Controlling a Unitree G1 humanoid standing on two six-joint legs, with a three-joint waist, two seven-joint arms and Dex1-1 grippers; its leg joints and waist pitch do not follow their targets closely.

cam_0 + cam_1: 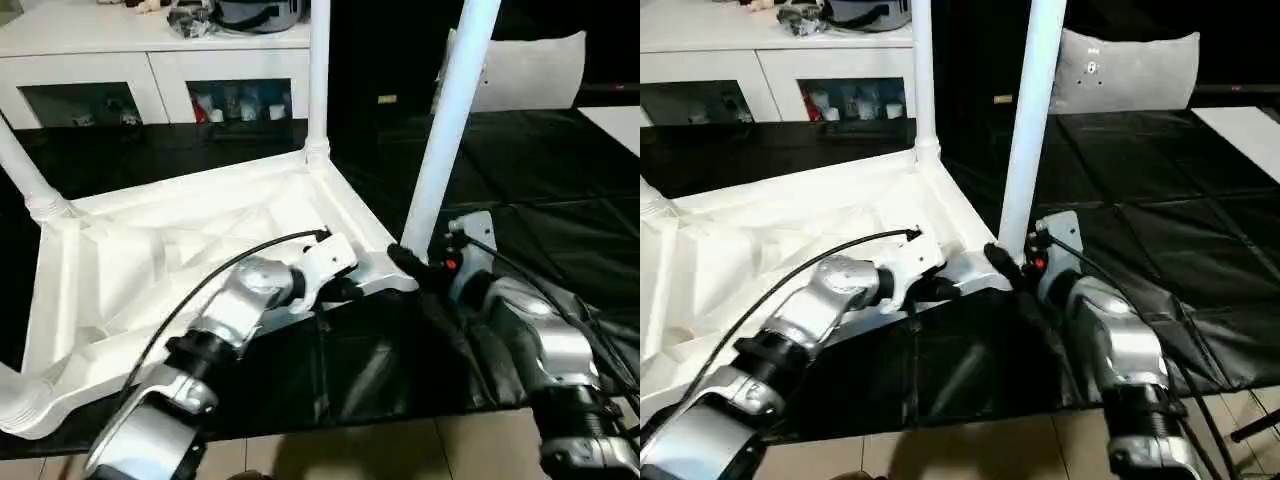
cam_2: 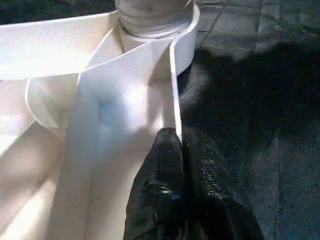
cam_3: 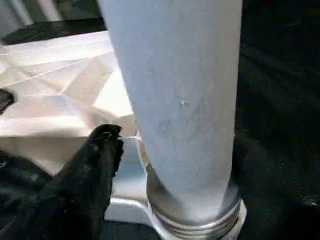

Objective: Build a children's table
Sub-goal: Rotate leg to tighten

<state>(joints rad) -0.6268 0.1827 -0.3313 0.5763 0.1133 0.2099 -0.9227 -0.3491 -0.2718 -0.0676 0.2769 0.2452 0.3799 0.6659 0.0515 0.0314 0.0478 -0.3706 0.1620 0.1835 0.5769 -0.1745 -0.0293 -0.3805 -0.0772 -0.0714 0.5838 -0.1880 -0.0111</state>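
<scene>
The children's table top [image 1: 150, 270] is seen lying upside down on a black-covered work table [image 1: 560, 180], its X-ribbed underside turned up, with the work judged well advanced: legs are seen standing in the far-left [image 1: 25, 175], far-right [image 1: 318, 70] and near-right [image 1: 450, 110] corner sockets, and a fourth [image 1: 20, 400] is glimpsed at the near-left corner, though how firmly any is seated cannot be told. The left gripper [image 2: 180, 145] is clenched on the thin rim of the top beside the near-right socket, a pinch made plain in the left wrist view. The right gripper [image 1: 420, 268] is placed at the base of the near-right leg; in the right wrist view one black finger [image 3: 102, 150] is seen just beside the leg with a gap between, so the jaws appear released. A white cabinet [image 1: 150, 60] is shown at the far side in the head views.
</scene>
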